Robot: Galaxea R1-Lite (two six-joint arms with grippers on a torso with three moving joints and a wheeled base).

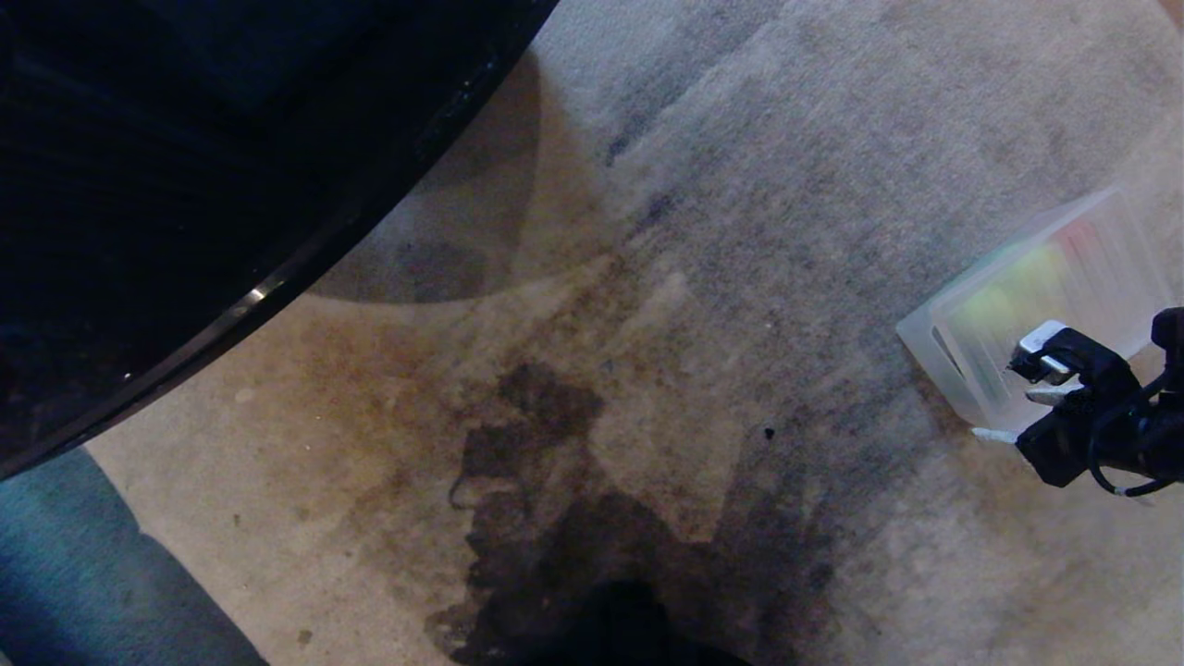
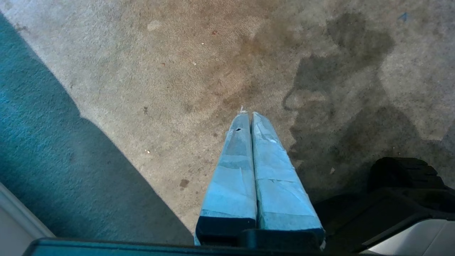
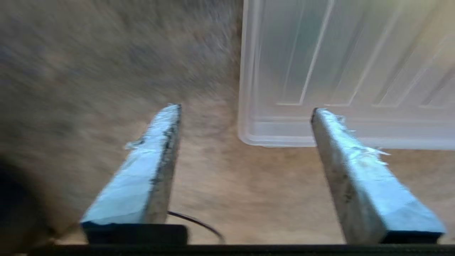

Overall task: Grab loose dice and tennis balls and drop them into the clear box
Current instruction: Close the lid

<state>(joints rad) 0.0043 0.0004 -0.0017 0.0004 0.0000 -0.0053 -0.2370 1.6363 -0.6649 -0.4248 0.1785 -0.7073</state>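
The clear box (image 1: pixel 928 340) lies on the carpet at the far right of the head view. Blurred yellow-green shapes (image 1: pixel 1008 298) and a red one (image 1: pixel 1078 239) show through its frosted wall; whether they are tennis balls or dice I cannot tell. No loose dice or tennis balls show on the carpet. My right gripper (image 1: pixel 1005 414) hangs at the box's near corner, open, with nothing between its fingers. In the right wrist view the right gripper (image 3: pixel 245 108) frames the corner of the box (image 3: pixel 320 71) just ahead. My left gripper (image 2: pixel 249 114) is shut and empty over bare carpet.
A large dark curved piece of furniture (image 1: pixel 185 185) fills the upper left of the head view. A teal surface (image 1: pixel 74 573) lies at the lower left. Stained beige carpet (image 1: pixel 647 277) with a dark shadow (image 1: pixel 573 518) spreads between them and the box.
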